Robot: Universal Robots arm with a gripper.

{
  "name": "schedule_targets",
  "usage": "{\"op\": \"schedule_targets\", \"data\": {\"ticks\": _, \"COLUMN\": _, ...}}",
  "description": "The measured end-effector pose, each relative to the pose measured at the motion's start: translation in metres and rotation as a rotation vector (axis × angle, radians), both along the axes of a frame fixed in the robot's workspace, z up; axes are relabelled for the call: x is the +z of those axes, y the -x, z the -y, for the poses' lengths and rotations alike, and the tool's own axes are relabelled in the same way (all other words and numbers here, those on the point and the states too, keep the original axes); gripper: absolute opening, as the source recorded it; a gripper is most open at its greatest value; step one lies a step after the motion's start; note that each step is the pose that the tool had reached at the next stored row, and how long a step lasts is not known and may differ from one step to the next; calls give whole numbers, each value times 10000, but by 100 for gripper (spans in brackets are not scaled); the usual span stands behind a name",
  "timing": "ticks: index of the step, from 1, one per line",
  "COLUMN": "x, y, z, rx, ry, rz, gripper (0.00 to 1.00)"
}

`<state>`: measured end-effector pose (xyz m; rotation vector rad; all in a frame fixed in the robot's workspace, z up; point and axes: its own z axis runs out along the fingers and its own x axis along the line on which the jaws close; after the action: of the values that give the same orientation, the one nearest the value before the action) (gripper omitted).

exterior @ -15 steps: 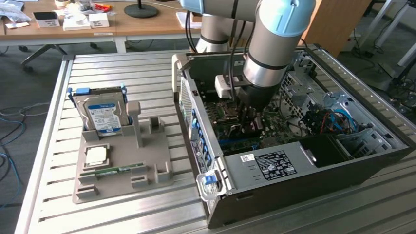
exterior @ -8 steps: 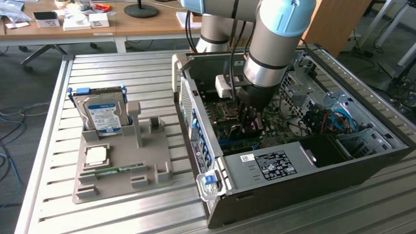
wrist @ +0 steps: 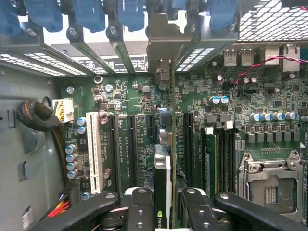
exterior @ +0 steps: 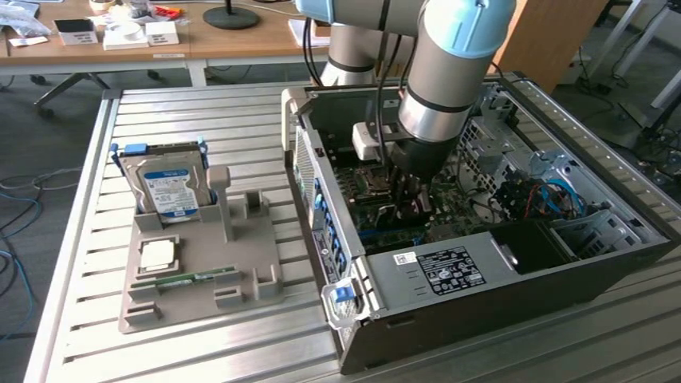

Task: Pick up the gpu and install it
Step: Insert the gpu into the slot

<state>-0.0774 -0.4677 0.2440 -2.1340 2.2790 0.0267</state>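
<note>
Jaws were pinched on the gpu (wrist: pixel 162 175), one black finger pad (wrist: pixel 139 209) on each face of the card, which stood on edge over the motherboard (wrist: pixel 139 96). In the exterior view the arm (exterior: pixel 447 72) reached straight down into the open computer case (exterior: pixel 596 279), right of centre in the frame, so the card was deep inside the chassis and well apart from the grey holder (exterior: pixel 197 295) on the worktop (exterior: pixel 213 112) at the exterior view's left. The hard drive (exterior: pixel 171 187) stood upright in that holder.

From the wrist, the card ran in line with the long black expansion slots (wrist: pixel 115 149), and its silver end bracket (wrist: pixel 163 45) sat up against the rear openings under the blue clips (wrist: pixel 130 12). Whether the edge connector had fully entered its socket could not be told.

Risks, as a judgement: a slight tilt or sideways offset would have put the connector on the slot wall instead of in it, and pressing down then could have flexed the board. The bracket could have caught on the rear frame and held one end high. The RAM sticks (wrist: pixel 209 159) stood just beside the card, with little room for a pad to drift.
</note>
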Motion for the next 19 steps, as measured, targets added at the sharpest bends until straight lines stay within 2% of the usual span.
{"op": "schedule_targets", "data": {"ticks": 8, "x": -1, "y": 0, "z": -25, "rx": -2, "ry": -7, "rz": 0, "gripper": 27}}
{"op": "schedule_targets", "data": {"ticks": 19, "x": -7, "y": 9, "z": -25, "rx": 1, "ry": -14, "rz": 0, "gripper": 27}}
